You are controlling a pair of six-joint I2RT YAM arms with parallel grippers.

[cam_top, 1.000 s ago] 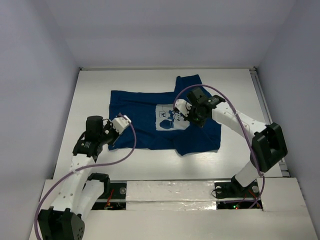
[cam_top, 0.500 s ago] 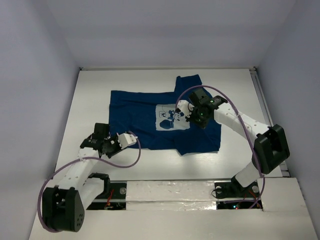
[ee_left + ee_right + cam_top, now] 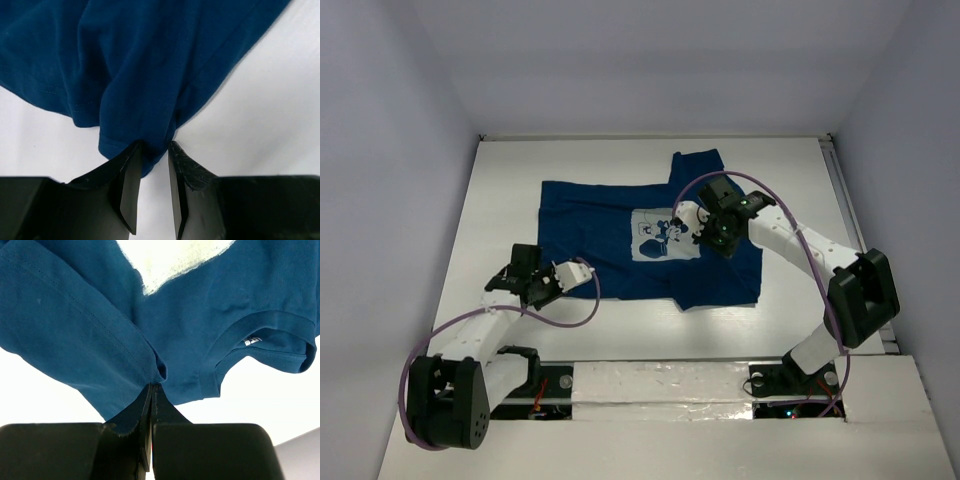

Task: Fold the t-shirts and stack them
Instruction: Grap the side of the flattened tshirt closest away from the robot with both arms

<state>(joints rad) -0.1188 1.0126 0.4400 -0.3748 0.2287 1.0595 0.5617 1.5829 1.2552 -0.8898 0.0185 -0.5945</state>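
Observation:
The dark navy t-shirt [image 3: 605, 215] lies spread on the white table, partly folded, with its whitish mouse print [image 3: 663, 236] facing up. My left gripper [image 3: 584, 271] is at the shirt's near left hem. In the left wrist view its jaws [image 3: 155, 146] are partly open around a bunched corner of the t-shirt [image 3: 135, 75]. My right gripper [image 3: 694, 220] is over the shirt, just right of the print. In the right wrist view it [image 3: 152, 386] is shut tight on a fold of the t-shirt [image 3: 75, 325] beside the collar [image 3: 260, 335].
White walls enclose the table [image 3: 800, 180] at the back and sides. A metal rail [image 3: 845, 190] runs along the right edge. Purple cables [image 3: 570, 312] loop from both arms. Bare tabletop shows around the shirt.
My left arm has dropped and pulled back, taking its gripper from over the shirt's left part to the near left hem. My right gripper has barely shifted.

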